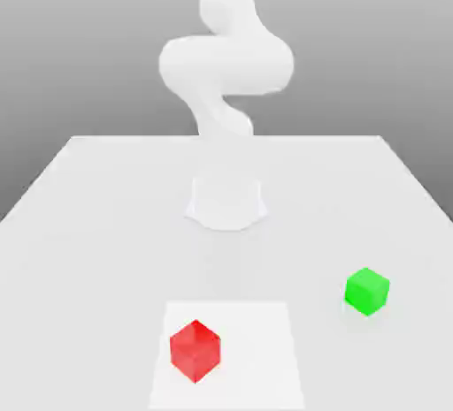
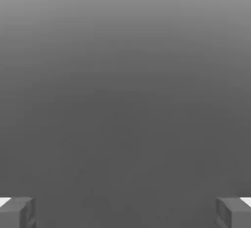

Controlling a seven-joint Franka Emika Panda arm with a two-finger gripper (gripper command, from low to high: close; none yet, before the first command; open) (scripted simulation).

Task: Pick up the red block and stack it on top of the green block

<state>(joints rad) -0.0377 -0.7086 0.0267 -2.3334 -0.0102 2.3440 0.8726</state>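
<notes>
The red block (image 1: 195,351) sits on a pale square patch (image 1: 257,356) of the table (image 1: 97,268), nearer that patch's left edge in the exterior view. The green block (image 1: 367,292) rests directly on the table, off to the exterior view's right of the patch and farther back; the two blocks are well apart and nothing is stacked. The patch is the nearest thing to a holder here (a flat one, as far as I can tell, and I can't make out any raised rim), and the red block is what lies on it.

In the hand view the fingers of the gripper (image 2: 125,213) stand wide open, one on each side, with nothing between them. Both fingers are cut off by the frame's edge. The white arm (image 1: 226,64) rises behind the blocks, its upper part cropped by the exterior view's top edge, and its pale base (image 1: 226,201) nearly melts into the table, so its outline is hard to trace.
</notes>
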